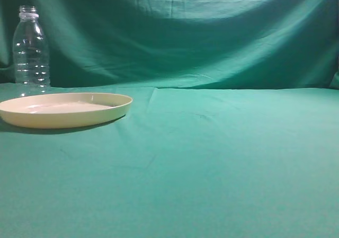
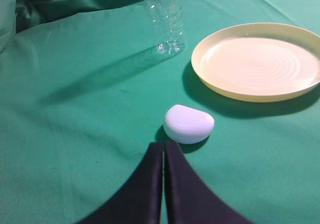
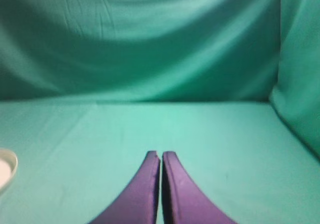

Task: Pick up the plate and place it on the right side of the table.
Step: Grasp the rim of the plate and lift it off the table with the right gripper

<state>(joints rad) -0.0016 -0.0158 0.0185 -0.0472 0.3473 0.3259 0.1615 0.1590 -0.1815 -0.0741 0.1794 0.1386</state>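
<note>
Both pincers together, nothing held: left pincer (image 2: 163, 146), right pincer (image 3: 160, 156). Plate (image 2: 257, 62) flat on worktop (image 2: 90, 134), ahead & right of left pincer, beside clear bottle (image 2: 165, 19). White pebble-shaped obj (image 2: 188, 123) just ahead of left tips.

Dim, green-tinted, soft focus — plate (image 2: 260, 62) shadow falls toward camera

Staged test setup, table (image 1: 222, 164) and backdrop (image 1: 212, 31) draped in teal-green cloth
</note>
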